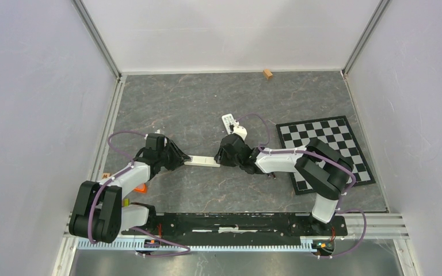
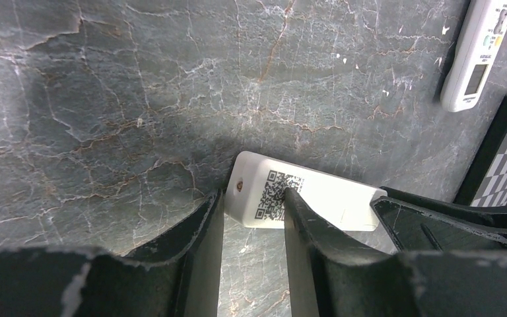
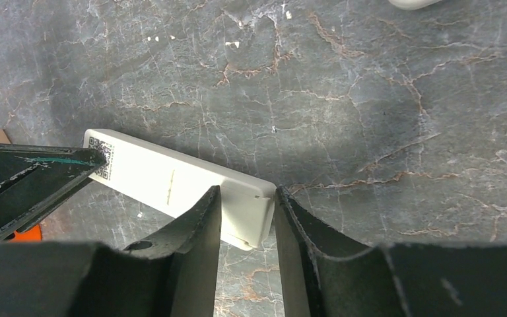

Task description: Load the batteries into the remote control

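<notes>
While we are straddling the remote control (image 1: pixel 202 161), only our left gripper is clamping it

As it is lying back-up on the grey table (image 1: pixel 195 103), our left gripper (image 2: pixel 254 203) is clamping one end, one fingertip (image 2: pixel 295 198) over the printed code label (image 2: pixel 274 191), the other against that end. Our right gripper (image 3: pixel 245 198) is gaping around the opposite end, clamping nothing. A shorter remote (image 1: pixel 228 122) is lying nearby.

We see the long white remote control (image 1: pixel 202 161) lying near the middle of the table (image 1: pixel 207 103). The left gripper (image 1: pixel 184 158) is at its left end and the right gripper (image 1: pixel 220 159) at its right end. A shorter white remote (image 1: pixel 228 121) lies just beyond. A checkerboard (image 1: pixel 326 153) sits by the right edge and a small brown block (image 1: pixel 268 73) at the far edge.
</notes>
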`<action>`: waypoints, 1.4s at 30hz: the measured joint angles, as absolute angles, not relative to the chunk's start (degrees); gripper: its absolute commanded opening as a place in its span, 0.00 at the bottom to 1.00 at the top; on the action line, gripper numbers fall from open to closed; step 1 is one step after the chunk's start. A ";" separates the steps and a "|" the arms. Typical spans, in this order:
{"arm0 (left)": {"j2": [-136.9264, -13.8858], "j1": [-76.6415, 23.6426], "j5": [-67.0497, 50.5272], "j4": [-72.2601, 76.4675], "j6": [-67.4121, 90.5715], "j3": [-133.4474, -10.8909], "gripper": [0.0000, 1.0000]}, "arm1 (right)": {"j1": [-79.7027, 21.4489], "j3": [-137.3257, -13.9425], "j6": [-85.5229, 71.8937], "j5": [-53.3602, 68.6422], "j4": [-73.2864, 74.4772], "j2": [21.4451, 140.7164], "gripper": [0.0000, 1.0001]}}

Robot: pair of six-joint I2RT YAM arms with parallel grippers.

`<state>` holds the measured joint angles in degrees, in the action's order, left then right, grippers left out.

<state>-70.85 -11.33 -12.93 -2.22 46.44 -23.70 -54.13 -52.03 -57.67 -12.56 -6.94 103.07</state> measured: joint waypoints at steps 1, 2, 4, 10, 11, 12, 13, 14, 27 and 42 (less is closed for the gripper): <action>-70.85 -11.33 -12.82 -2.22 46.46 -23.70 0.42 | -54.24 -52.14 -57.54 -12.84 -6.68 103.04 0.41; -70.81 -11.33 -12.78 -2.22 46.46 -23.70 0.42 | -54.30 -52.29 -57.28 -13.17 -6.35 103.04 0.41; -70.74 -11.33 -12.64 -2.24 46.46 -23.70 0.42 | -54.35 -52.60 -56.73 -13.76 -5.58 102.96 0.42; -70.37 -11.38 -12.43 -2.11 46.46 -23.40 0.44 | -54.54 -53.10 -54.94 -14.70 -2.11 101.75 0.38; -70.28 -11.38 -12.40 -2.00 46.46 -23.29 0.45 | -54.61 -53.12 -54.65 -14.74 -1.54 101.47 0.33; -70.17 -11.40 -12.40 -1.96 46.48 -23.20 0.46 | -54.65 -53.15 -54.33 -14.74 -1.06 101.21 0.28; -70.06 -11.44 -12.38 -1.96 46.46 -23.14 0.47 | -54.68 -53.15 -54.11 -14.68 -0.62 100.86 0.23; -70.00 -11.51 -12.34 -1.89 46.46 -23.09 0.48 | -54.72 -53.15 -53.63 -14.63 -0.16 100.55 0.20; -69.58 -11.75 -12.32 -1.52 46.44 -22.72 0.43 | -54.81 -53.15 -53.36 -11.09 0.67 99.90 0.12; -69.47 -11.75 -12.40 -0.99 46.44 -22.39 0.40 | -54.17 -52.10 -55.27 -8.36 -1.58 100.14 0.08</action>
<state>-69.47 -11.75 -12.40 -0.99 46.44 -22.39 -54.17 -52.10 -55.27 -8.36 -1.58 100.14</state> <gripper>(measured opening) 0.433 0.097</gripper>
